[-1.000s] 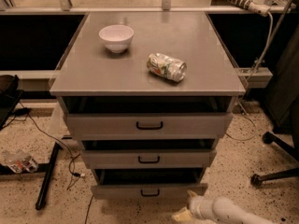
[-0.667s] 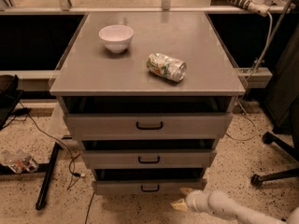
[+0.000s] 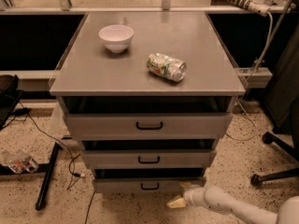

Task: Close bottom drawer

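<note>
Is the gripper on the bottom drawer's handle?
No, the gripper is low by the right end of the bottom drawer, well right of the handle at its middle.

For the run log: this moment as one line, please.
bottom drawer: partly open | gripper: low, by its front right corner | cabinet top: bowl, can

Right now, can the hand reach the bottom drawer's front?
Probably yes: the hand hovers just in front of the right end of the bottom drawer, with nothing between them; the drawer stands slightly open.
</note>
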Robot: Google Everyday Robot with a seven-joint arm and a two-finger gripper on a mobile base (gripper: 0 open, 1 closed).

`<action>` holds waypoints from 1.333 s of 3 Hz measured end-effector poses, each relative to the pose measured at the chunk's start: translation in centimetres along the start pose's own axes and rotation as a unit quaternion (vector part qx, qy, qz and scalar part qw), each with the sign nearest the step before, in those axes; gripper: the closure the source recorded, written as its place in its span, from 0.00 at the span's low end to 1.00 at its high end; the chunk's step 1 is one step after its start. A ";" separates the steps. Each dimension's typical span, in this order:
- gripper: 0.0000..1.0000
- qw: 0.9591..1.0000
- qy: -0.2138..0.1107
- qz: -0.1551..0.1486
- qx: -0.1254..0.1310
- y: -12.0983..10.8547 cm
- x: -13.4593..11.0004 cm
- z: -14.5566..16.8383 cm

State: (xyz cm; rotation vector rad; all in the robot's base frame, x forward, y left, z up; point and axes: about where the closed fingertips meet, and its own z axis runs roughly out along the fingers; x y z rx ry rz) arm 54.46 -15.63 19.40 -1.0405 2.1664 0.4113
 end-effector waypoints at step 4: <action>0.00 1.000 -0.003 -0.012 0.003 -0.3 -0.6 0.8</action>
